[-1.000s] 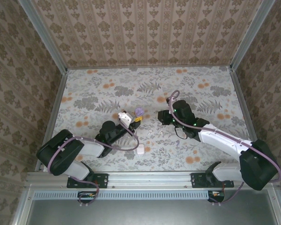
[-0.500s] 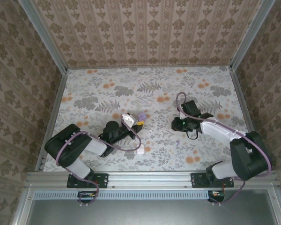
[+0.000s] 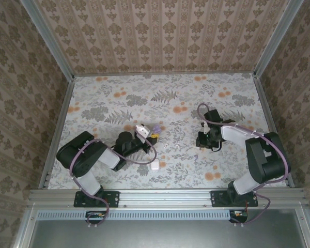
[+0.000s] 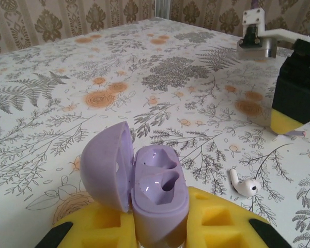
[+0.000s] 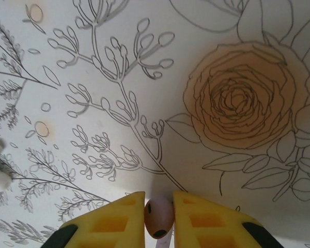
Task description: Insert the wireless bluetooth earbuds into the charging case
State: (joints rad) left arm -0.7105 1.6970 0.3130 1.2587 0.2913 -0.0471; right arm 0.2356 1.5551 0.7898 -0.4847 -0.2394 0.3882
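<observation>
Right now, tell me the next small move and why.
Probably lower the right gripper the last bit and close it on the purple earbud to pick it up. The left gripper holds the purple charging case with its lid open and both sockets empty. A white earbud lies loose beside it, and the right gripper is low over the table with the purple one between its fingertips.

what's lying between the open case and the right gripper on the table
Two small white earbuds lie loose there in the top view; the left wrist view shows one just right of the case.
</observation>
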